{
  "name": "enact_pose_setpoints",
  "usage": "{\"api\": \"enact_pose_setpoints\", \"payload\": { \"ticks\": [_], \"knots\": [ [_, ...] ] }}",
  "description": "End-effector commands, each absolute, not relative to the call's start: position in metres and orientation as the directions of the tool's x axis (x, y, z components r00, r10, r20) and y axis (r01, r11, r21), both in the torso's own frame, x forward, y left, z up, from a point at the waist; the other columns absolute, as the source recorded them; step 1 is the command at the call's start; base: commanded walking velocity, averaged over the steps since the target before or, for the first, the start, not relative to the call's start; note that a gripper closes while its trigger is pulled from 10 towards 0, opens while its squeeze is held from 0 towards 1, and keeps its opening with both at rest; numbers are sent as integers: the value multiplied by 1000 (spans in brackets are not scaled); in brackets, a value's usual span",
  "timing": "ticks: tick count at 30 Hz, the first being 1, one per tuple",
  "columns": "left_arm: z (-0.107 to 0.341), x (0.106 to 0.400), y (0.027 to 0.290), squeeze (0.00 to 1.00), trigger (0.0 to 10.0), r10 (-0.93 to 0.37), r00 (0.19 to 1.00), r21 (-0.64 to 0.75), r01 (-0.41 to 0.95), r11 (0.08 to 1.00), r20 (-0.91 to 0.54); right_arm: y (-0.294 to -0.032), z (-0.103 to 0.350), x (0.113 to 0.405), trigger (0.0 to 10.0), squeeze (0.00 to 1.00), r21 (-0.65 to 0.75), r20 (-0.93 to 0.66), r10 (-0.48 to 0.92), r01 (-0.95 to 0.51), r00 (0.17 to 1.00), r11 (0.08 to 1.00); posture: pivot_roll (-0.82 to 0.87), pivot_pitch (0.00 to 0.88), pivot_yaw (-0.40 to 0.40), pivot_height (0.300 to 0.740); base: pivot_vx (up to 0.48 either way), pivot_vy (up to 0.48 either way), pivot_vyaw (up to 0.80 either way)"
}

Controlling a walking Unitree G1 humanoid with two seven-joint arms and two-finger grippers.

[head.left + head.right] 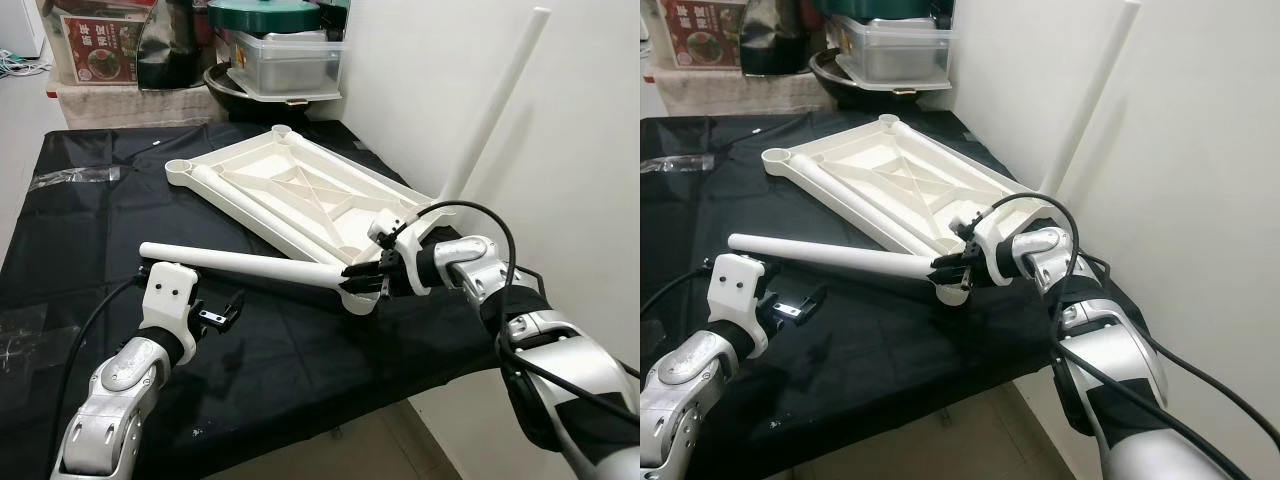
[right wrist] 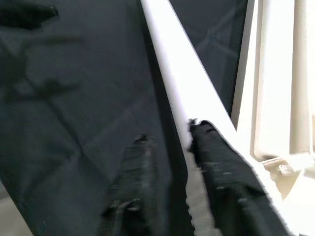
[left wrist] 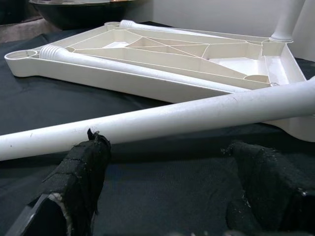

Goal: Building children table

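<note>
Left eye view shows the right gripper (image 1: pixel 368 274) at the light, stiff, smooth table leg (image 1: pixel 240 262) near its socket end, the left gripper (image 1: pixel 222 312) open beside it.

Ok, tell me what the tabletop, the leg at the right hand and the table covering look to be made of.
Tabletop: likely moulded plastic, cream with a slight sheen; its underside shows cast ribs and round corner sockets.
Leg at the right hand: a smooth white tube, probably plastic too, though painted metal can't be ruled out.
Covering: black cloth, matte, lying in soft wrinkles.
</note>
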State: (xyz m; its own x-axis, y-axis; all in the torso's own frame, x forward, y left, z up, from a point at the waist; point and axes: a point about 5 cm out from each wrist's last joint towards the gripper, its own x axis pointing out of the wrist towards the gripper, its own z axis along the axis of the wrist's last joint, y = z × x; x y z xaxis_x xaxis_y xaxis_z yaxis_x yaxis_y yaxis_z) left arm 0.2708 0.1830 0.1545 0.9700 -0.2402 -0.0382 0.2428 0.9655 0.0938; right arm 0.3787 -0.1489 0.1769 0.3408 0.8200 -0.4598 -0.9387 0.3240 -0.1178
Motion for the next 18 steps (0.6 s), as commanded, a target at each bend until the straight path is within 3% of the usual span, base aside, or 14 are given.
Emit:
{"api": "enact_pose_setpoints", "payload": {
  "ticks": [1,6,10,11,12,13,14,15,18],
  "knots": [
    [149,269,184,0,10000,-252,966,95,257,962,-58,-135,197,379,10000,1000,-95,-367,893,-966,259,241,88,0,-136,740,0,0,0],
    [149,268,183,0,10000,-256,965,94,261,961,-59,-129,204,379,10000,1000,-99,-348,912,-976,219,196,90,0,-138,740,0,0,0],
    [149,268,183,0,10000,-262,963,93,266,959,-59,-130,203,380,10000,1000,-113,-373,898,-972,233,205,88,0,-140,740,0,0,0],
    [149,268,182,0,10000,-267,962,92,272,958,-59,-133,199,383,10000,1000,-146,-422,855,-953,301,264,87,0,-145,740,0,0,0],
    [149,268,182,0,10000,-267,962,92,272,958,-59,-133,199,383,10000,1000,-146,-422,855,-953,301,264,87,0,-145,740,0,0,0],
    [149,268,181,0,10000,-271,961,90,275,957,-58,-140,192,386,10000,1000,-170,-486,790,-927,374,335,82,0,-145,740,0,0,0],
    [149,268,181,0,10000,-271,961,90,275,957,-58,-140,192,386,10000,1000,-170,-486,790,-927,374,335,82,0,-145,740,0,0,0],
    [149,268,180,0,10000,-274,960,89,278,956,-56,-147,186,388,10000,1000,-192,-527,731,-899,433,394,85,0,-151,740,0,0,0],
    [149,268,180,0,10000,-274,960,89,278,956,-54,-153,182,389,10000,1000,-206,-559,690,-883,460,422,87,0,-153,740,0,0,0]
  ]
}}
